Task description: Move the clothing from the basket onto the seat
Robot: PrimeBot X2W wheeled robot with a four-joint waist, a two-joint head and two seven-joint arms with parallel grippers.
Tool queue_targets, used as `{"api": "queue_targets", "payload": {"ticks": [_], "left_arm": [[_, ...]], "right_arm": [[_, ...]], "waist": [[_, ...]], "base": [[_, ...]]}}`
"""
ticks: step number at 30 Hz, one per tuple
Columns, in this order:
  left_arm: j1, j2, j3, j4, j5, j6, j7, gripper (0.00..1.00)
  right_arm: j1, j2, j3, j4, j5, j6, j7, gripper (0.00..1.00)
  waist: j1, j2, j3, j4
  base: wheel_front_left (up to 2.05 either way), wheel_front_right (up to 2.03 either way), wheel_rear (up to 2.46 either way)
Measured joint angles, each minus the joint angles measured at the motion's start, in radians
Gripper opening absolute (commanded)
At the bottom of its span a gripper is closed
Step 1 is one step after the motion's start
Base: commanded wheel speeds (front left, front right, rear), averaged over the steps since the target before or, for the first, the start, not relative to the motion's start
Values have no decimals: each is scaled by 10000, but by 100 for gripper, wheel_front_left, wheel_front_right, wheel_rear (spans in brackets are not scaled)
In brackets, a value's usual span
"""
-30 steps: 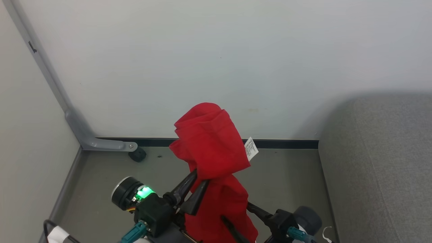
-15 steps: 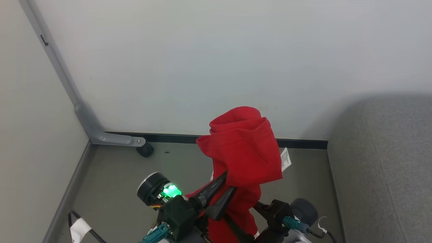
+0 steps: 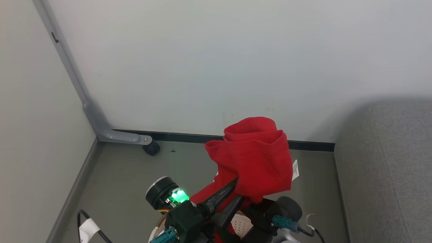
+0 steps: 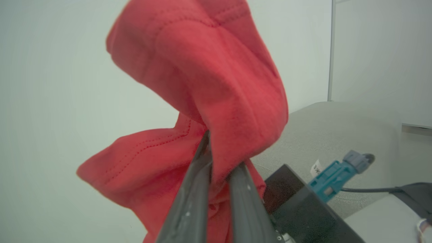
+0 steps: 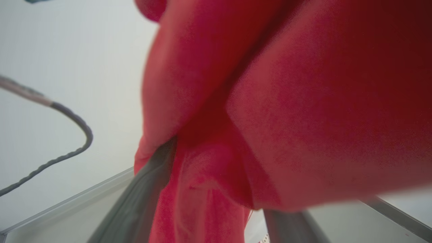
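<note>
Pinched tight in left tool (image 3: pixel 239 189): soft bright red fabric garment (image 3: pixel 256 158), heaped above its tips. Draped too between fingers of right tool (image 5: pixel 219 175), spread wide, just right.

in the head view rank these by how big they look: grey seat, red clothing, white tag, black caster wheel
1. seat, though cut off by the frame edge
2. clothing, which is nearer the camera
3. caster wheel and tag: about alike, not ranked

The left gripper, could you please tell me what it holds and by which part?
A red garment, pinched at a fold near its middle; cloth bunches above the left gripper and hangs below.
</note>
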Motion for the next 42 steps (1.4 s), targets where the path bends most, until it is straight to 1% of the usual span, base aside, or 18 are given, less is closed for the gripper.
{"api": "queue_targets", "payload": {"ticks": [1,2,6,7,11,15,19,22,32,35,38,42], "left_arm": [[0,2,-4,0,-29,0,0,0],[0,4,0,6,-79,2,0,0],[1,36,127,63,-305,0,0,0],[1,36,127,63,-305,0,0,0],[23,140,500,238,-330,0,-2,0],[143,299,905,451,-441,15,-4,0],[460,332,1191,700,-506,190,-29,0],[649,332,1352,874,-575,270,-29,0],[1131,313,1513,1661,-612,443,-29,0],[1131,274,1544,1962,-612,468,-29,0],[1142,209,1492,2314,-644,523,-29,0],[1183,86,1402,2575,-686,514,-29,0]], "right_arm": [[-41,6,2,0,100,-104,-17,39],[-103,2,-6,12,173,-194,-17,0],[-191,2,-105,136,535,-410,-19,0],[-191,2,-105,136,535,-410,-19,0],[-179,0,-330,318,807,-596,-19,0],[-125,0,-669,470,1143,-686,-19,0],[-40,2,-1193,472,1473,-692,-19,0],[125,2,-1538,399,1722,-773,-19,0],[324,6,-2153,-125,2038,-750,-19,0],[354,6,-2243,-314,2169,-654,-19,0],[536,8,-2364,-729,2556,-495,-21,0],[573,10,-2393,-988,2660,-483,-19,0]], "waist": [[0,0,-2,10],[0,0,-4,18],[0,0,-17,48],[0,0,-17,48],[0,1,-38,67],[0,0,-73,68],[0,0,-127,52],[-1,0,-174,36],[-1,0,-281,-20],[-1,0,-283,-31],[-1,0,-273,-55],[-1,0,-251,-86]], "base": [[0,0,0],[0,0,0],[0,0,0],[0,0,0],[0,0,0],[0,0,0],[0,0,0],[0,0,0],[0,0,0],[0,0,0],[0,0,0],[0,0,0]]}}
